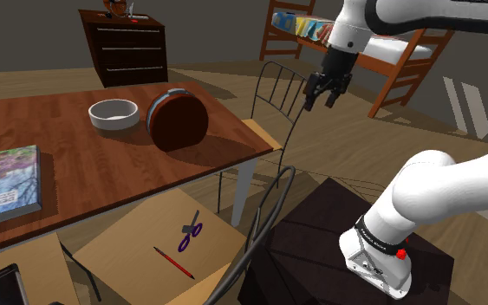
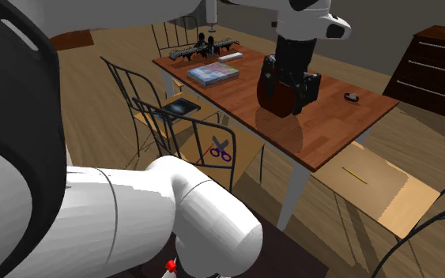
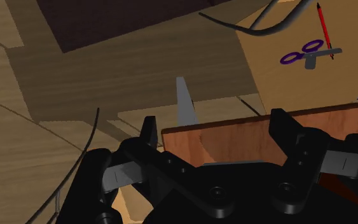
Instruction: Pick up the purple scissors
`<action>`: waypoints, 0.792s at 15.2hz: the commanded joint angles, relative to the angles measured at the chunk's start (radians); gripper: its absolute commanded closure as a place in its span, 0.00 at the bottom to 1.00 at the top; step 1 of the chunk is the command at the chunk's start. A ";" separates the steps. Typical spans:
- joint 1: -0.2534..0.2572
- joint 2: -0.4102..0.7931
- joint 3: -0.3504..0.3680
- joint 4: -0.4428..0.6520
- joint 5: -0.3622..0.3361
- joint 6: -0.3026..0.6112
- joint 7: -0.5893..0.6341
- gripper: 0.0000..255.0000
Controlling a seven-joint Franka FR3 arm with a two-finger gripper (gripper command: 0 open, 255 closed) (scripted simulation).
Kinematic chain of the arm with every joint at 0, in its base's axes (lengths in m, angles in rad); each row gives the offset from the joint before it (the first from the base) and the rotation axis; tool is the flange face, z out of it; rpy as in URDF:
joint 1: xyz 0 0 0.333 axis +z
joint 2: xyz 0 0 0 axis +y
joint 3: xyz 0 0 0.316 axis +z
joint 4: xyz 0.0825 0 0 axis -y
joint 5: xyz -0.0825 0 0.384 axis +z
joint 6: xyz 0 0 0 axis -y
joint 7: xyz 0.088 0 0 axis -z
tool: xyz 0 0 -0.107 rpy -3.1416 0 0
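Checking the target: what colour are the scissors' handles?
Purple, with grey blades; the scissors show best in the wrist view.

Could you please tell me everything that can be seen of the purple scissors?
The scissors have two purple finger loops and grey blades. They lie flat on a tan chair seat, with a red pen beside them on the same seat. Nothing holds them: the open gripper hangs in the air, far from them.

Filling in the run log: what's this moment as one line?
stage: pre-grasp | gripper: open, empty, raised, apart from scissors | purple scissors: flat on chair seat, beside red pen, untouched
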 commanded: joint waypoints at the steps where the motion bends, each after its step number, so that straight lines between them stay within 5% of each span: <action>1: -0.001 -0.006 0.037 -0.053 0.028 0.046 0.071 0.00; 12: 0.008 0.164 0.274 -0.217 0.191 0.378 0.449 0.00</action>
